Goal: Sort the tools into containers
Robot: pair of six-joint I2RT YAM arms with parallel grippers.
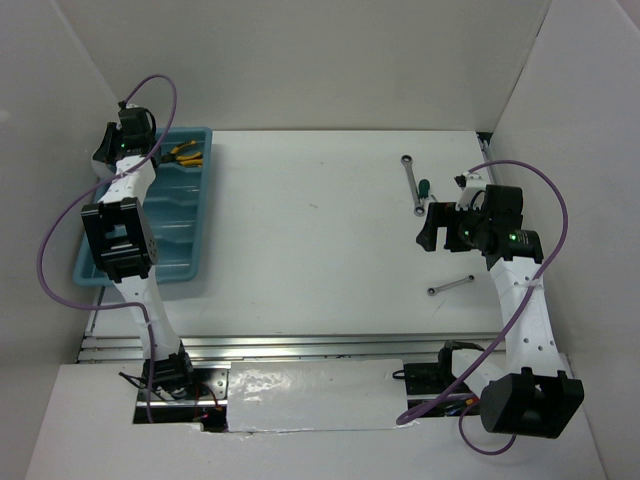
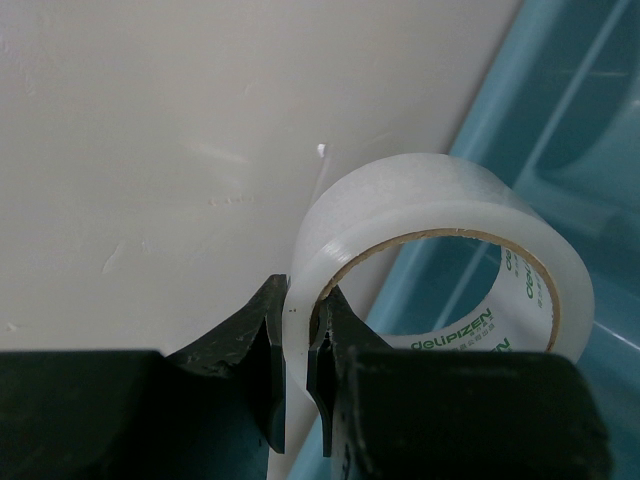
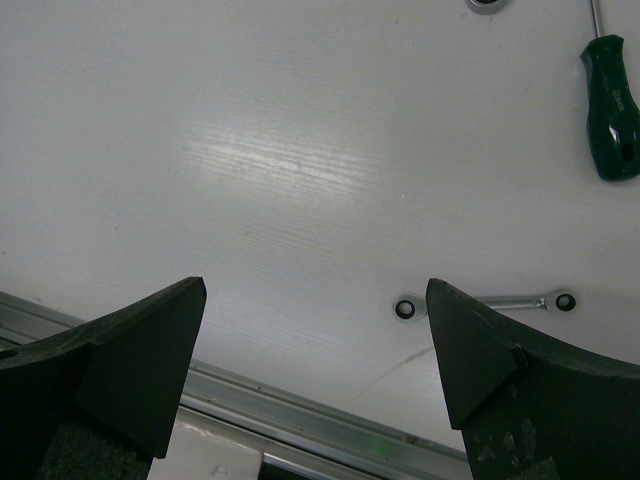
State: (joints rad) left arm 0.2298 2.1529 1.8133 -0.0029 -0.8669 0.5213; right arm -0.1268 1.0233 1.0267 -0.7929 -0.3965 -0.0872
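Table (image 1: pixel 310 230) mid open; wrench (image 3: pixel 485 302), screwdriver (image 3: pixel 612 105) by R claw (image 3: pixel 315 300).

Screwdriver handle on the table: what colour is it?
The screwdriver handle is dark green; it shows best in the right wrist view.

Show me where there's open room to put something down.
The wide stretch between the blue tray and the long wrench is bare. Crowded: the right side, with that wrench, screwdriver, short wrench and right gripper; also the tray's far end, with pliers and left gripper holding tape.

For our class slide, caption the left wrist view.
Left gripper pinching a whitish tape ring by its wall at the light blue tray.
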